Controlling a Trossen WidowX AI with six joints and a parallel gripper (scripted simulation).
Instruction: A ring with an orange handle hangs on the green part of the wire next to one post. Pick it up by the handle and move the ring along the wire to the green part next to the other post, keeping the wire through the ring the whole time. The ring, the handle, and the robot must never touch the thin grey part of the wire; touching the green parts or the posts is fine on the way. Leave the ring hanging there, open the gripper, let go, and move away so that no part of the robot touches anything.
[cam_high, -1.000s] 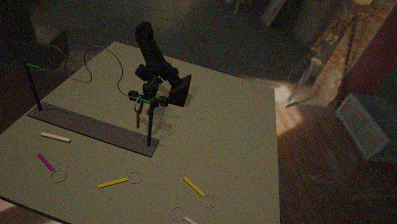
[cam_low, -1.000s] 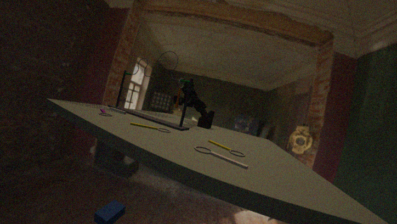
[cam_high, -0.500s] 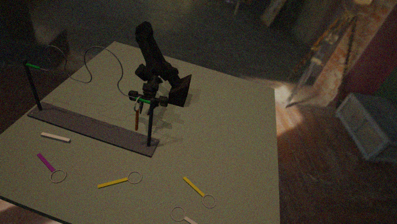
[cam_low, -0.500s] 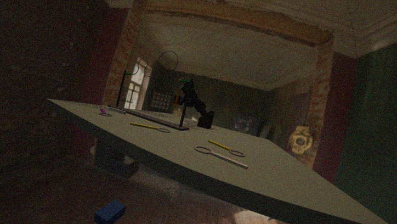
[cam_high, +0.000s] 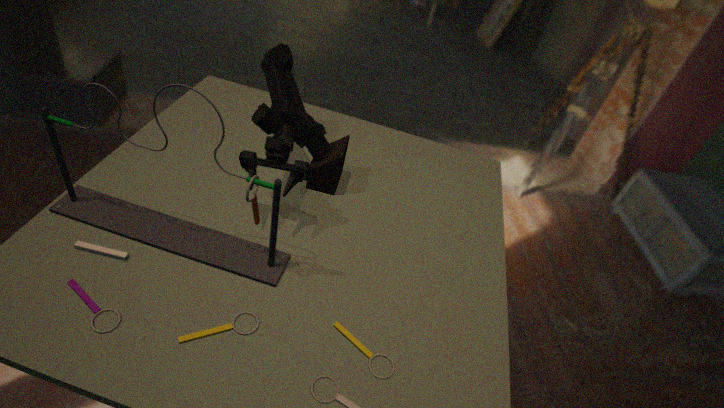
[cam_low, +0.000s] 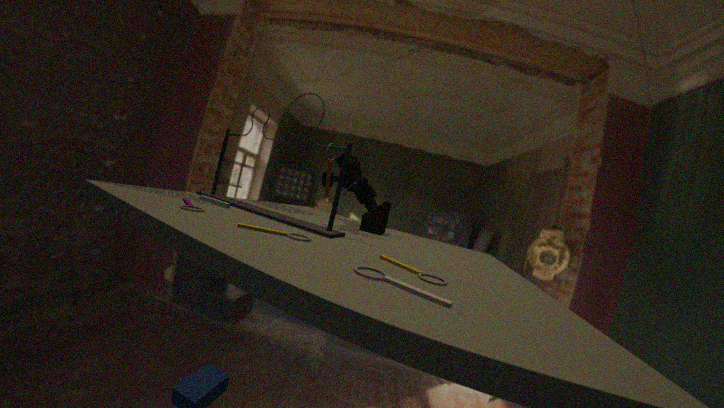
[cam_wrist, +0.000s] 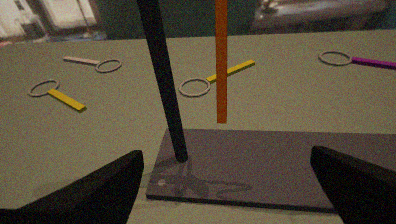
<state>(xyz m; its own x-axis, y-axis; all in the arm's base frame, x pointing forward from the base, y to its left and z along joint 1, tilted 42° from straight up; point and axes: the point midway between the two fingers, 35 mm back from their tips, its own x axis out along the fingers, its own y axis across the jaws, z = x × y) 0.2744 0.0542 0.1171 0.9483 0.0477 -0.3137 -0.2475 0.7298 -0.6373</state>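
Note:
The ring (cam_high: 247, 191) hangs around the green part (cam_high: 266, 183) of the wire beside the right post (cam_high: 274, 223) (cam_low: 334, 202) (cam_wrist: 167, 95), near that part's inner end. Its orange handle (cam_high: 255, 210) (cam_low: 328, 179) (cam_wrist: 221, 60) points down, clear of the table. My gripper (cam_high: 268, 184) (cam_wrist: 226, 156) is wide open and empty, on the arm's side of the wire. In the wrist view the handle stands beyond the fingertips, between them in the picture. One finger looks close to the ring in the top view; the gap is hard to tell. The thin grey wire (cam_high: 222, 126) curves away to the other green part (cam_high: 59, 120).
The left post (cam_high: 60, 157) (cam_low: 220, 162) stands at the far end of the base board (cam_high: 167, 233). Loose rings with yellow handles (cam_high: 205, 332) (cam_high: 353, 340), a purple handle (cam_high: 84, 295) and a pale handle (cam_low: 417, 291) lie on the table, with a pale bar (cam_high: 101, 250).

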